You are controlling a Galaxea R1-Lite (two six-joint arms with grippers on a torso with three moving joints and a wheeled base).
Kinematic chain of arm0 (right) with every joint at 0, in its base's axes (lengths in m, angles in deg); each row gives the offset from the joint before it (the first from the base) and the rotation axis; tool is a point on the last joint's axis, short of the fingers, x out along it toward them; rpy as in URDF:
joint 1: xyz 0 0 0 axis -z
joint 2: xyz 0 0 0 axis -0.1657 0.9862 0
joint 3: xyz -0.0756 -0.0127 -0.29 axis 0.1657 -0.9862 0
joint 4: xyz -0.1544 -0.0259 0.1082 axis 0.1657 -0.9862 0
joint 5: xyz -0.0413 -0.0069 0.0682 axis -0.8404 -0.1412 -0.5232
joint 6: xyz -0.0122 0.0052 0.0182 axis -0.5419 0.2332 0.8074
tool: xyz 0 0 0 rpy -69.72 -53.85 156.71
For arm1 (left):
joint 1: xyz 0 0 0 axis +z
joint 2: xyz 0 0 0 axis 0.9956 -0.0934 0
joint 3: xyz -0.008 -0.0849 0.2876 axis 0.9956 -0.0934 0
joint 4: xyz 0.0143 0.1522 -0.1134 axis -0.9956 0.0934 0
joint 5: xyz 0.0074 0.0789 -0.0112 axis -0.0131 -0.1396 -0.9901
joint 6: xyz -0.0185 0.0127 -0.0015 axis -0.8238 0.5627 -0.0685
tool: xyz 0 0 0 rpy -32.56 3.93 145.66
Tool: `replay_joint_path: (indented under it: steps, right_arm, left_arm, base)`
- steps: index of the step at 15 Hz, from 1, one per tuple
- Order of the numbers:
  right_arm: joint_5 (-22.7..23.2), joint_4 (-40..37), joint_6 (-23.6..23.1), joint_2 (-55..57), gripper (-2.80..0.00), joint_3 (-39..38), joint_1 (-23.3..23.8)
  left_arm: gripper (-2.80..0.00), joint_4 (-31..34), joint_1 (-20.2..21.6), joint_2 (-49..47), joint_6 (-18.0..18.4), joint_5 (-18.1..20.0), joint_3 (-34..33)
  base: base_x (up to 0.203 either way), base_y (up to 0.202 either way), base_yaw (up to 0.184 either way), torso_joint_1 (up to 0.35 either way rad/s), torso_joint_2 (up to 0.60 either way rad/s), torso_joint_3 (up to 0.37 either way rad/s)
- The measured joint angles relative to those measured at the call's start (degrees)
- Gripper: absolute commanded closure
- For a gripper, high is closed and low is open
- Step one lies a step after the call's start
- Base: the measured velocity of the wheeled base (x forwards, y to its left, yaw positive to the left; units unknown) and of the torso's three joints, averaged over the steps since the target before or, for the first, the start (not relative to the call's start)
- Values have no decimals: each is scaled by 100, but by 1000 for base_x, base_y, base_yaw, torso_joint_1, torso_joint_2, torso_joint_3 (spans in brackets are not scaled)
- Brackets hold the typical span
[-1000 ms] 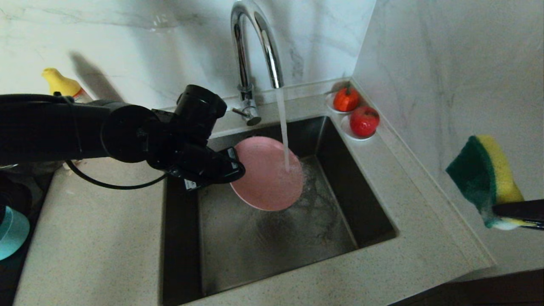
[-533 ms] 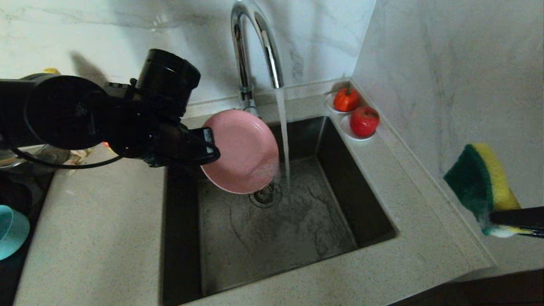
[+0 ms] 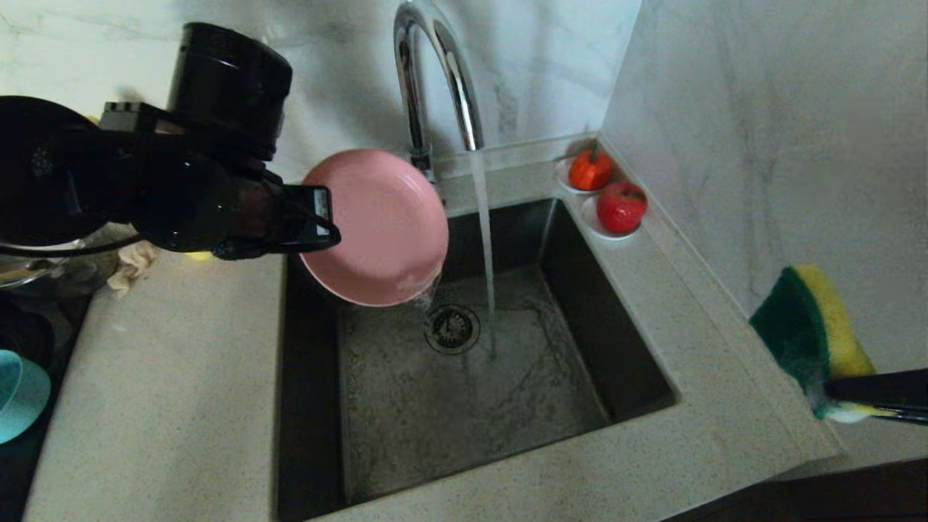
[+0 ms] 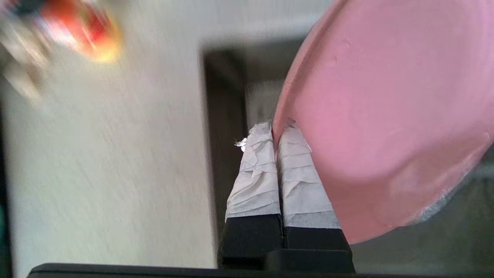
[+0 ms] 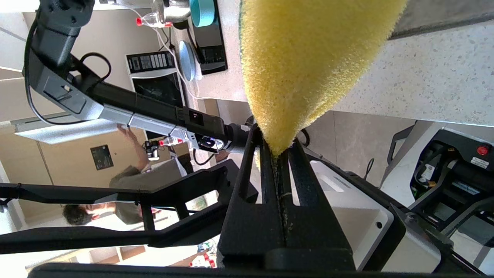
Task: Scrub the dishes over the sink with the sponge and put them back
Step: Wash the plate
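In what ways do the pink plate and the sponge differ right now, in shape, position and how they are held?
The pink plate is round and one colour; the sponge is a block, green on one face, yellow on the other. The plate hangs tilted over the sink, left of the running water; the sponge is off to the right, beyond the counter's edge. The left claw pinches the plate's rim; the right claw squeezes the sponge's end. Both are held in the air.

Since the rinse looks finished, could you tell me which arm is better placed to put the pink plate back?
Left. The left gripper is shut on the pink plate's rim, at the sink's left edge, clear of the running water. The right gripper is shut on the sponge, far right.
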Motion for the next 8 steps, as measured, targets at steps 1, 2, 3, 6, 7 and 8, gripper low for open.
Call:
replay_joint_path:
  steps: [1, 2, 3, 6, 7, 8]
  right_arm:
    - [0, -6, 1, -11, 0, -3, 0]
    - [-1, -12, 5, -20, 0, -7, 0]
    - [0, -26, 9, -29, 0, -10, 0]
    - [5, -48, 15, -33, 0, -5, 0]
    - [13, -51, 17, -35, 0, 1, 0]
    - [8, -54, 17, -35, 0, 4, -2]
  left_arm:
    - [0, -262, 0, 50, 290, -176, -51]
    - [0, -528, -3, 90, 548, -341, -111]
    - [0, -831, -15, 136, 813, -435, -185]
    - [0, -1610, -38, 315, 1527, -471, -433]
    - [0, -1855, -41, 379, 1743, -471, -547]
    - [0, -2089, -41, 432, 1931, -473, -656]
  base:
    - [0, 0, 0, 0, 0, 0]
    - [0, 0, 0, 0, 0, 0]
    - [0, 0, 0, 0, 0, 0]
    - [0, 0, 0, 0, 0, 0]
    - [0, 0, 0, 0, 0, 0]
    - [0, 0, 0, 0, 0, 0]
